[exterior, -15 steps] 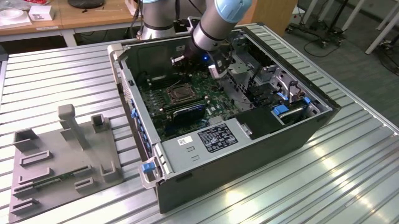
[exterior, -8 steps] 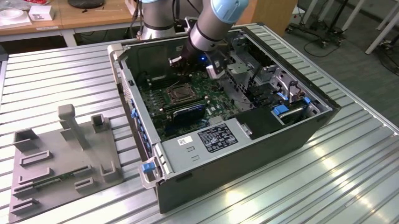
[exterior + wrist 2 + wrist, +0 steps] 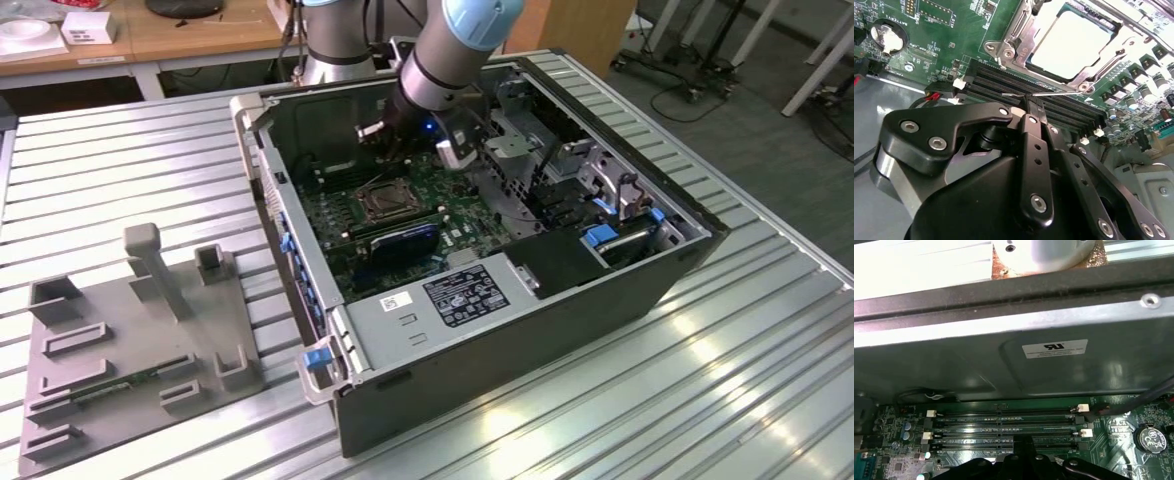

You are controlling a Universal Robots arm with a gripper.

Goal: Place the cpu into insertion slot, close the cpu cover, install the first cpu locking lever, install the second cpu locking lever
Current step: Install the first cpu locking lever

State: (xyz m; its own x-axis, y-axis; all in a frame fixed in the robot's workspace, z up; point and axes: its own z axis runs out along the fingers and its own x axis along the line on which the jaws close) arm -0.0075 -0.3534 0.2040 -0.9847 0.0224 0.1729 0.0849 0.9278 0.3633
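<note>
Gripper (image 3: 1035,102) fingers pressed together on a thin locking lever (image 3: 1054,93) above the memory slots (image 3: 1054,107); cpu (image 3: 1071,42) (seated under its cover (image 3: 1019,37)) lies just beyond the fingertips

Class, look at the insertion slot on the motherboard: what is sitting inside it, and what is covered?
The cpu lies inside the insertion slot, with the cpu cover framing its edges. The socket contacts beneath are hidden by the chip.

cpu (image 3: 1070,42): silvery | motherboard (image 3: 949,30): green | memory slots (image 3: 1004,426): black | gripper (image 3: 1034,107): black
</note>
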